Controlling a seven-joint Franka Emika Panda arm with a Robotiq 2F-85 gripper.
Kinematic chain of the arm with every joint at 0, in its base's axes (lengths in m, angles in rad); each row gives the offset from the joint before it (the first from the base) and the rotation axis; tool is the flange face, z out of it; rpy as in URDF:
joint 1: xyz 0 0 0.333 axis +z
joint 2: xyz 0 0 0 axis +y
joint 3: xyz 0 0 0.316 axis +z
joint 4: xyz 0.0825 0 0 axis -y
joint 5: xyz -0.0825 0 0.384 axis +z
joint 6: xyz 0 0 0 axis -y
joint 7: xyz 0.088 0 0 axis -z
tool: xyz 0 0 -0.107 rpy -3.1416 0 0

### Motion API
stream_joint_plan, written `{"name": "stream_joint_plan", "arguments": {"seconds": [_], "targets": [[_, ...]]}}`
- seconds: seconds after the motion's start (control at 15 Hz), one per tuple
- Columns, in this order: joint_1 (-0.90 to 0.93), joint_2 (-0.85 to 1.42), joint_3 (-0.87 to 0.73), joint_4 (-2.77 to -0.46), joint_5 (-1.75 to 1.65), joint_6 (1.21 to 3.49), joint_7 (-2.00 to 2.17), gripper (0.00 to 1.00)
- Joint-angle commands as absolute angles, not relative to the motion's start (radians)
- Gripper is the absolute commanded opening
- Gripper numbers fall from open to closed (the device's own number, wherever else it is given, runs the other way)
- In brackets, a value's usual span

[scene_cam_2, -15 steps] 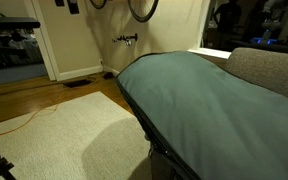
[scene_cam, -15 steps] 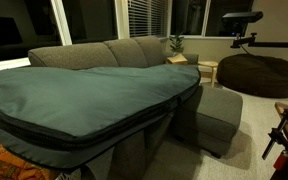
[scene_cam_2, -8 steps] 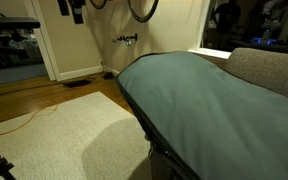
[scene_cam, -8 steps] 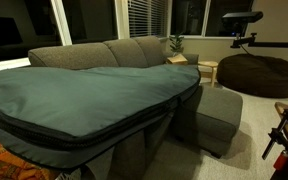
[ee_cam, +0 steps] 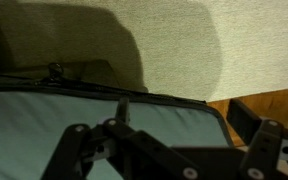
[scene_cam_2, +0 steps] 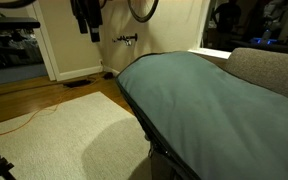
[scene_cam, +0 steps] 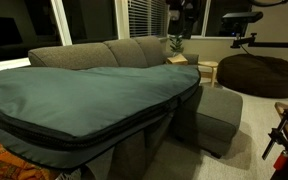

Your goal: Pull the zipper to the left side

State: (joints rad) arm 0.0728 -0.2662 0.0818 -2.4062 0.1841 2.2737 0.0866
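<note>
A large grey-green zipped bag (scene_cam: 84, 95) lies across the sofa and shows in both exterior views (scene_cam_2: 199, 95). Its dark zipper (scene_cam: 94, 140) runs along the edge. In the wrist view the zipper (ee_cam: 134, 93) crosses the frame, with a small dark pull (ee_cam: 55, 71) at the upper left. My gripper (ee_cam: 184, 112) is open and empty, high above the bag's edge. In both exterior views it hangs from the top of the frame (scene_cam: 181, 15) (scene_cam_2: 87, 18), well apart from the bag.
The grey sofa (scene_cam: 124, 52) has an ottoman (scene_cam: 216, 115) beside it. A dark beanbag (scene_cam: 257, 73) and a small side table with a plant (scene_cam: 179, 58) stand behind. A pale rug (scene_cam_2: 74, 135), wood floor and an orange cable (scene_cam_2: 19, 122) lie beside the bag.
The gripper has come down into the top of both exterior views; earlier only its tip showed in one. The bag has not moved.
</note>
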Motion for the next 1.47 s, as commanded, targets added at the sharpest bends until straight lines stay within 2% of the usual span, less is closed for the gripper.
{"name": "stream_joint_plan", "arguments": {"seconds": [0.0, 0.73, 1.4], "targets": [[0.038, -0.215, 0.082, -2.399, 0.114, 2.315, 0.163, 1.00], [-0.025, -0.087, 0.054, -2.396, -0.092, 2.326, 0.397, 1.00], [-0.034, 0.024, -0.013, -2.395, -0.124, 2.346, 0.440, 1.00]]}}
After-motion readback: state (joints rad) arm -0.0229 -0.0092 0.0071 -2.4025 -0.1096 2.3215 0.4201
